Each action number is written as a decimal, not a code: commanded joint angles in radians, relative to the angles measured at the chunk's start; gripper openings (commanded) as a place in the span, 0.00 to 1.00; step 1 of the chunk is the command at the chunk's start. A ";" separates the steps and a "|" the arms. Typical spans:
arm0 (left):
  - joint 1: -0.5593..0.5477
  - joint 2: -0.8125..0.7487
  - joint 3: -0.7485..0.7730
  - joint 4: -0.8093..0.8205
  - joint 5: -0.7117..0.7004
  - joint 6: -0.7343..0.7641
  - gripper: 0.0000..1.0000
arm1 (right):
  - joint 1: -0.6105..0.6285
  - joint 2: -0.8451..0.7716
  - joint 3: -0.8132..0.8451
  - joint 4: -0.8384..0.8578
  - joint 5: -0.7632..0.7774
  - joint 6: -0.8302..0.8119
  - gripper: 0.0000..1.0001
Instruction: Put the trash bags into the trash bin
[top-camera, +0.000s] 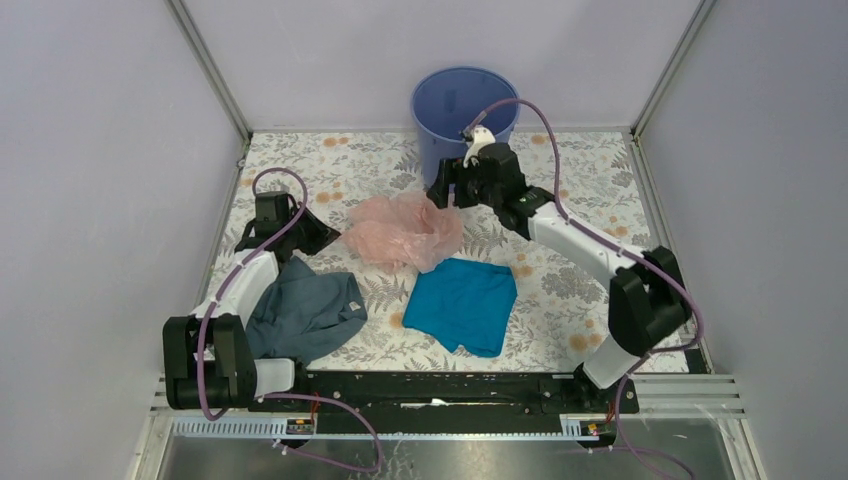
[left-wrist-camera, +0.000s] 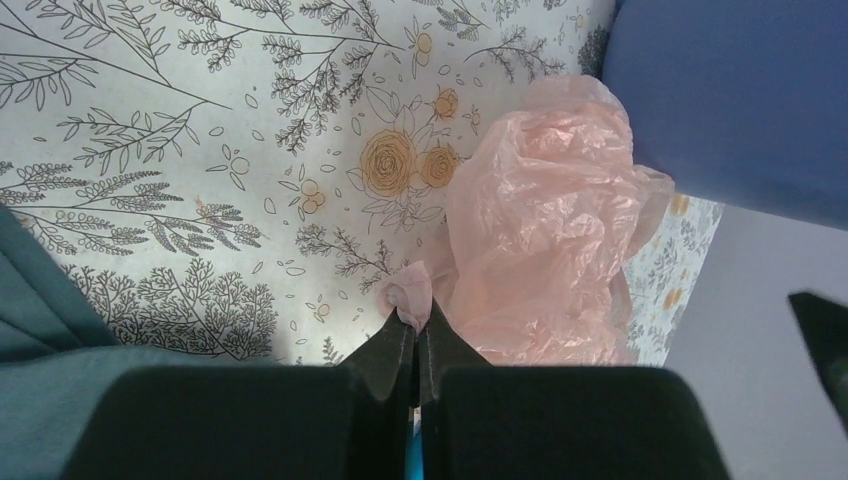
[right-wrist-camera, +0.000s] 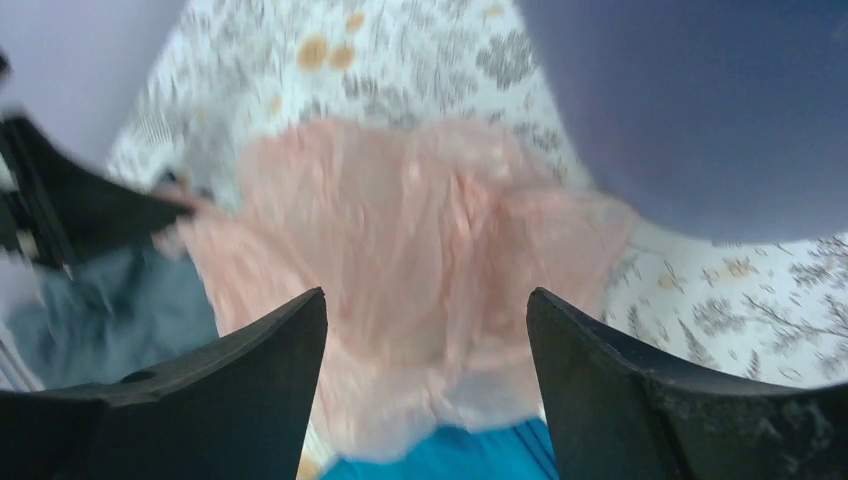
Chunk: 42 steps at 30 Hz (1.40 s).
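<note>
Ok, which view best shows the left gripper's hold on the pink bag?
Left wrist: the left gripper is shut on a corner of the pink bag. Top external shows the whole bag, not the pinch; right wrist is blurred.

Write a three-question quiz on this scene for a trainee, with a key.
1. True or false: the left gripper is shut on an edge of the pink trash bag.
2. Where does the trash bin stand? A: at the far edge of the table. B: beside the arm bases. C: tipped over at the middle.
3. Fill in: the jaws of the right gripper stand ____.
Key: 1 true; 2 A; 3 open.
</note>
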 joint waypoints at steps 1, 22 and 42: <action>0.005 -0.024 0.017 0.039 0.049 0.072 0.00 | 0.022 0.135 0.073 0.101 0.152 0.251 0.80; -0.039 -0.329 -0.060 0.343 0.526 0.197 0.00 | 0.215 0.091 -0.034 0.125 0.637 0.050 0.85; -0.108 -0.384 0.067 0.419 0.534 0.222 0.00 | 0.086 -0.380 -0.526 0.477 -0.149 -0.504 0.84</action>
